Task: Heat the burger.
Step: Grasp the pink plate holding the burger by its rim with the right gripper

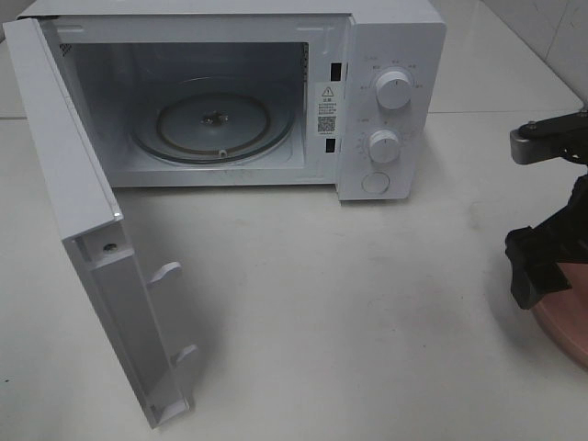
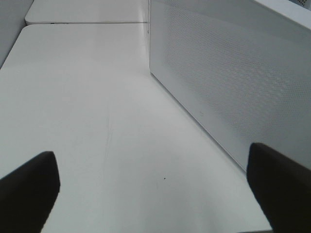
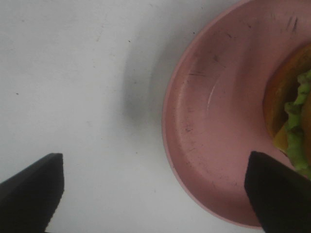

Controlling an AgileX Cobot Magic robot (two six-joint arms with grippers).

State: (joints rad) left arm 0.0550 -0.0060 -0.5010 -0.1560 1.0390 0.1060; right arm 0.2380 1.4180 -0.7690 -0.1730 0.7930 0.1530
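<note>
The burger lies beside 1 finger of the right gripper.

Smooth white worktop is filling the view, soft light gleaming off it, pale tiled wall peeking behind.

Likely kitchen: microwave on counter.

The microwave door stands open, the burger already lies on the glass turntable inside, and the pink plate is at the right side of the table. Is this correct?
Not quite: in the exterior high view the glass turntable holds nothing. The burger lies on the pink plate, as the right wrist view shows. The rest is correct.
</note>
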